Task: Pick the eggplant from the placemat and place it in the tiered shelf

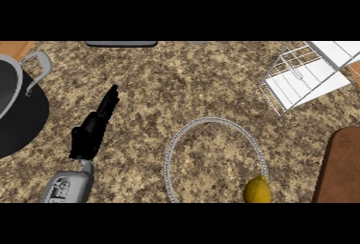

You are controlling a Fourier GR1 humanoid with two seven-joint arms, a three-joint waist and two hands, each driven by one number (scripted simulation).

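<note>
On the speckled tabletop point(175, 81), a yellow, egg-shaped eggplant point(257, 189) sits at the lower right rim of a round, silver-edged placemat point(171, 157), cut off by the view's lower edge. The white wire tiered shelf point(309, 71) stands well apart at upper right. The left hand point(95, 128) rests released, fingers straight, holding nothing.

My matt black fingers point(105, 107) lie over a speckled, stone-like surface point(175, 81); right of them, a white wire shelf point(306, 76).
</note>
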